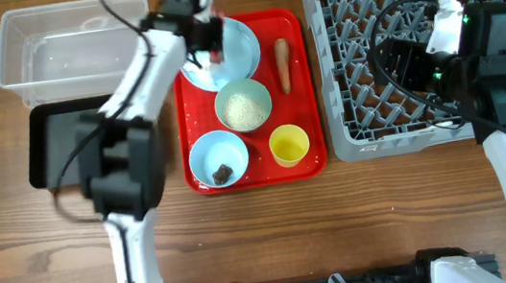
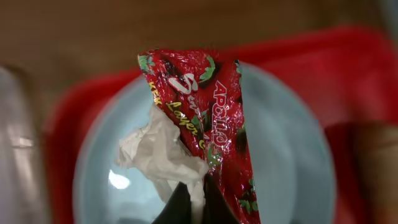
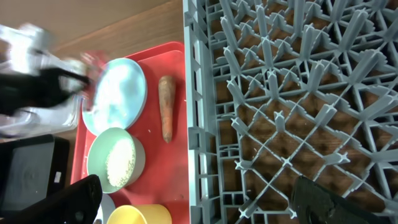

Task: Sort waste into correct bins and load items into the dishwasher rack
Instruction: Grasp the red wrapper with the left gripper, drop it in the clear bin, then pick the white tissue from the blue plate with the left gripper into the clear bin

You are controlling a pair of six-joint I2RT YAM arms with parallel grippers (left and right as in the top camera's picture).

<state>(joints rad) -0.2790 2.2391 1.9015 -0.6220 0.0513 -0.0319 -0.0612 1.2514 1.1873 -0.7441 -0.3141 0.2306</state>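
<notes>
My left gripper (image 2: 194,208) is over the light-blue plate (image 2: 292,168) at the back of the red tray, shut on crumpled white paper (image 2: 158,152). The red snack wrapper (image 2: 208,112) lies against the paper. In the overhead view the left gripper (image 1: 211,52) is above the plate (image 1: 240,51). The carrot (image 1: 283,64), a bowl of rice (image 1: 244,106), a bowl with a brown scrap (image 1: 218,157) and the yellow cup (image 1: 289,145) sit on the tray. My right gripper (image 3: 199,205) is open and empty above the grey rack's (image 3: 280,93) left part.
The clear bin (image 1: 67,43) stands at the back left, with the black bin (image 1: 51,147) in front of it, both left of the red tray (image 1: 302,87). The grey rack (image 1: 364,99) fills the right side. Bare wooden table lies in front.
</notes>
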